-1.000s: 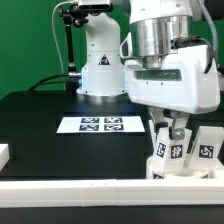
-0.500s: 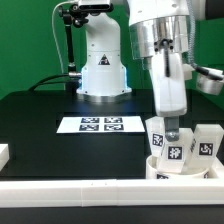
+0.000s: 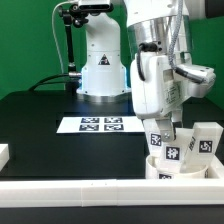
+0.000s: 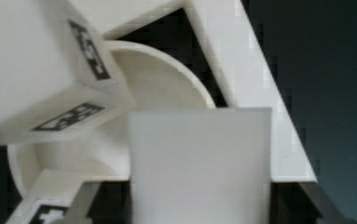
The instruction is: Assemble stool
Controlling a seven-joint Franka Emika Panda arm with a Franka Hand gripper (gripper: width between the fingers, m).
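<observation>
The round white seat (image 3: 158, 170) lies at the front of the table on the exterior view's right. A white leg (image 3: 172, 152) with a square tag stands upright in it. My gripper (image 3: 170, 130) comes straight down and is shut on the top of this leg. Two more tagged legs lean outward close by, one (image 3: 155, 136) to the left and one (image 3: 206, 141) to the right. In the wrist view the held leg (image 4: 201, 150) fills the space between my dark fingers (image 4: 107, 205). The seat's curved rim (image 4: 157, 75) and another tagged leg (image 4: 50, 70) lie beyond it.
The marker board (image 3: 100, 124) lies flat in the middle of the black table. A long white rail (image 3: 80, 190) runs along the front edge. A small white block (image 3: 3, 153) sits at the far left. The arm's white base (image 3: 103, 65) stands at the back.
My hand has turned about its vertical axis over the last second while staying above the seat. The held leg stays upright in the same place.
</observation>
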